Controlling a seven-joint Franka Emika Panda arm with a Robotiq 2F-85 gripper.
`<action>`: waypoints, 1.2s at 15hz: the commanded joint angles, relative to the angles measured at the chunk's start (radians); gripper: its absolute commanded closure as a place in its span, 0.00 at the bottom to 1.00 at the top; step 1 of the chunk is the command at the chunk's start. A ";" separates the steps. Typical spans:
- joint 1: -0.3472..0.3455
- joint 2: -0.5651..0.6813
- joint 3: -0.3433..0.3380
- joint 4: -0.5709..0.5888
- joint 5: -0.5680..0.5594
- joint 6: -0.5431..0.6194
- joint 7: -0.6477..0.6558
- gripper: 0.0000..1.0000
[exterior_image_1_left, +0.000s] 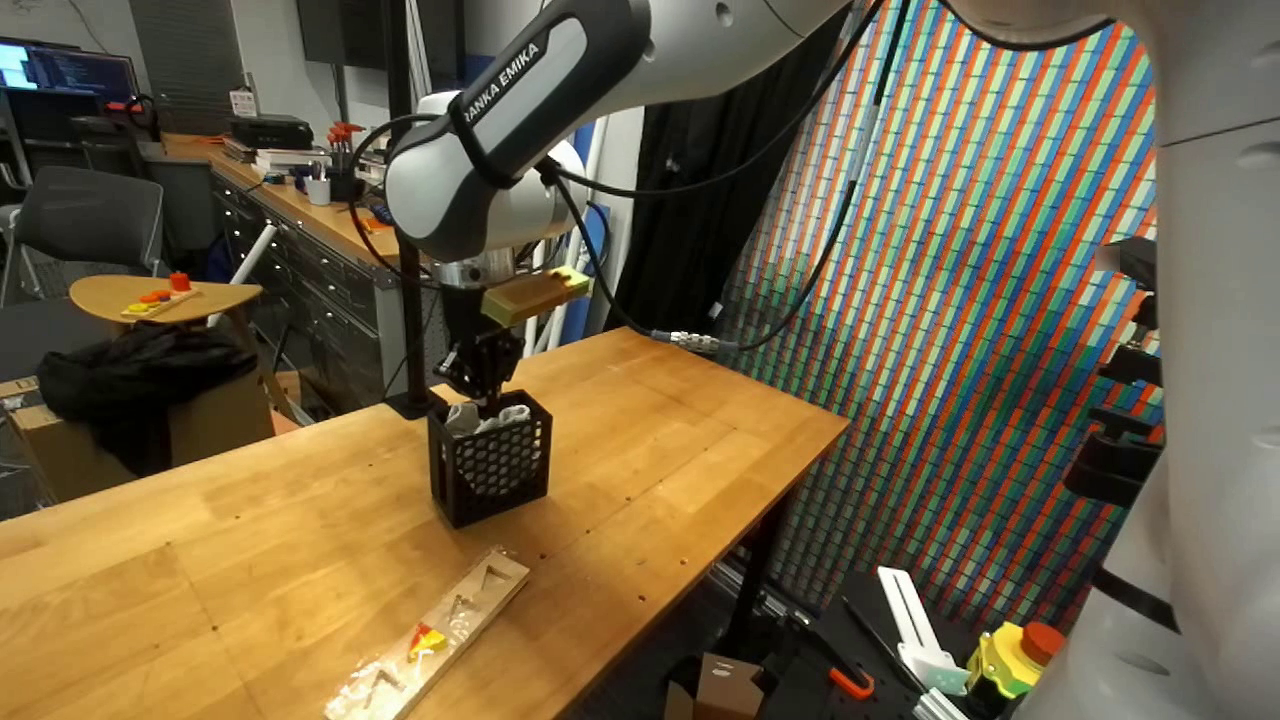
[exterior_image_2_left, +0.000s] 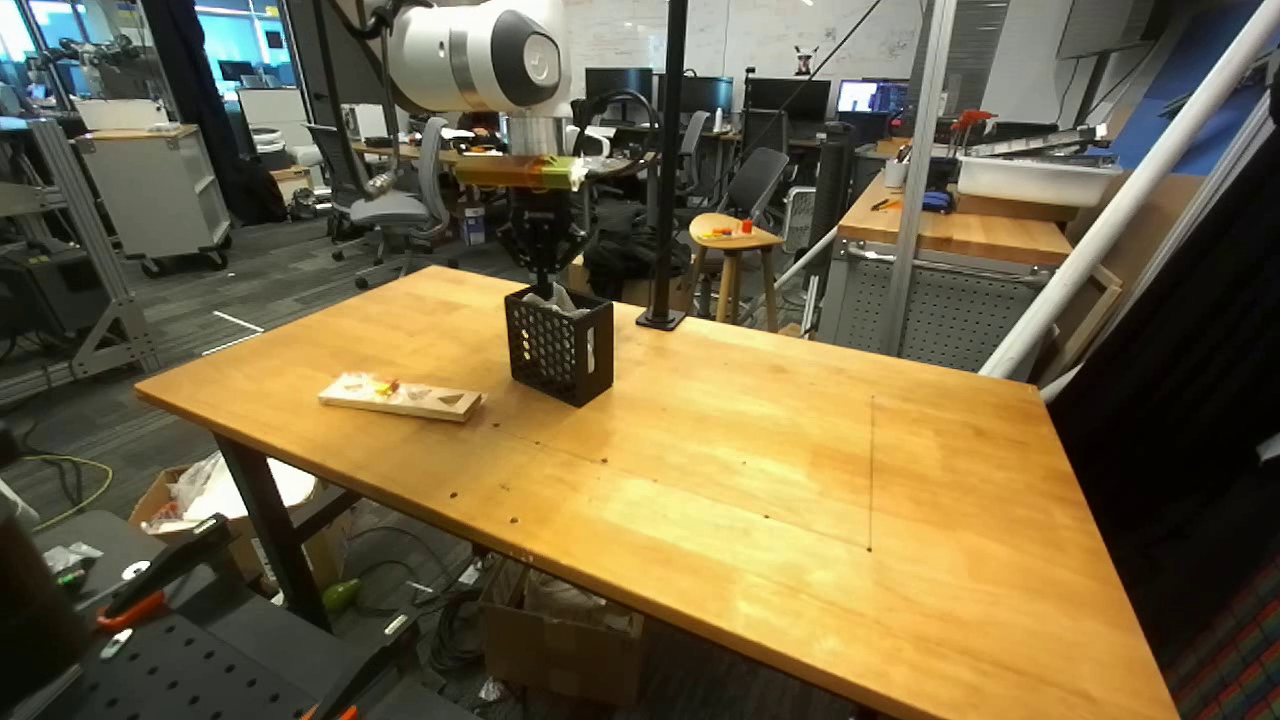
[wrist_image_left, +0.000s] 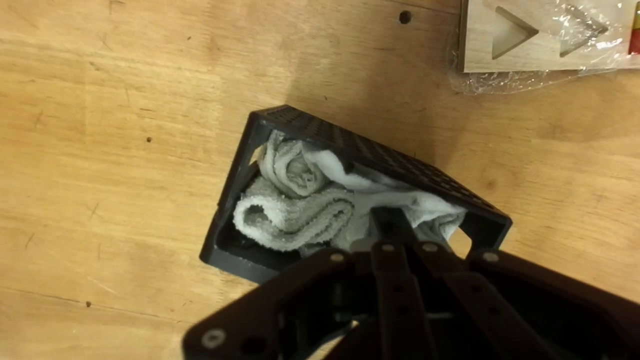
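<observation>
Gripper (wrist_image_left: 390, 220), lower right of wrist view: fingers together, tips at mouth of black basket (wrist_image_left: 380, 155), amid pale cloths (wrist_image_left: 302, 216) (any pinch unclear).

The gripper (wrist_image_left: 391, 225) partly hides the black basket (wrist_image_left: 380, 163).

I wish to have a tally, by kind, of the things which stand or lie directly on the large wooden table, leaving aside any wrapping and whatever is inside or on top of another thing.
Black basket: 1
Wooden board: 1
Black post: 1
Total: 3
</observation>
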 joint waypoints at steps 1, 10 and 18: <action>0.007 0.033 -0.006 0.031 -0.005 0.009 -0.012 0.99; -0.010 0.128 0.013 0.039 0.037 0.073 -0.050 0.99; -0.041 0.213 0.062 0.047 0.146 0.110 -0.129 0.99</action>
